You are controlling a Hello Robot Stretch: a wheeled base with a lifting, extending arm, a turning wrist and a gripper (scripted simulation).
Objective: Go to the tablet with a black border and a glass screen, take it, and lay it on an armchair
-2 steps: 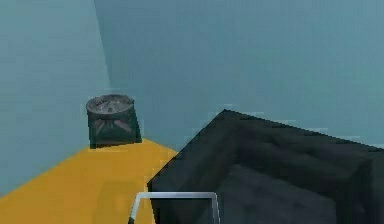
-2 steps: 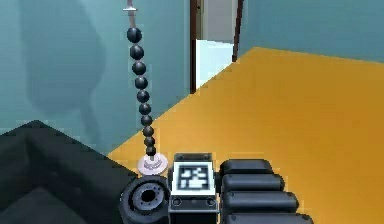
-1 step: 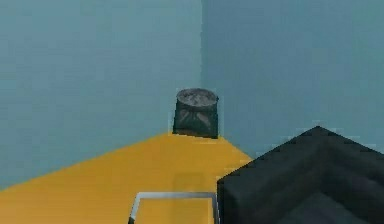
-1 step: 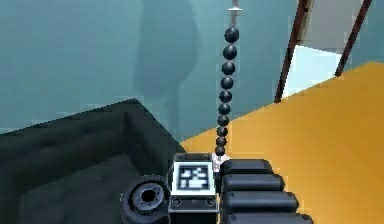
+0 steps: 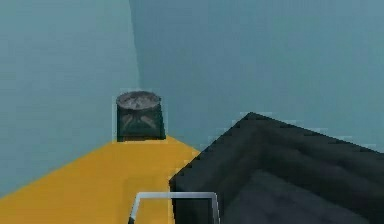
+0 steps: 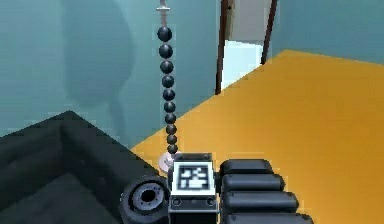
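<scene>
Round, dark, pale-marked bin in the corner, contents unreadable to us. Boxy matte-black armchair nearby. Our gripper by the armchair; we cannot tell whether it holds anything.

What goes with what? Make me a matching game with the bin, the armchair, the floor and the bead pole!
Things:
1. bin
2. armchair
3. floor
4. bead pole

Matches:
A. orange
B. stands in the far corner
C. tall, thin, made of dark balls
D. black, big, at the forward view's lower right

Pairs: 1-B, 2-D, 3-A, 4-C
</scene>
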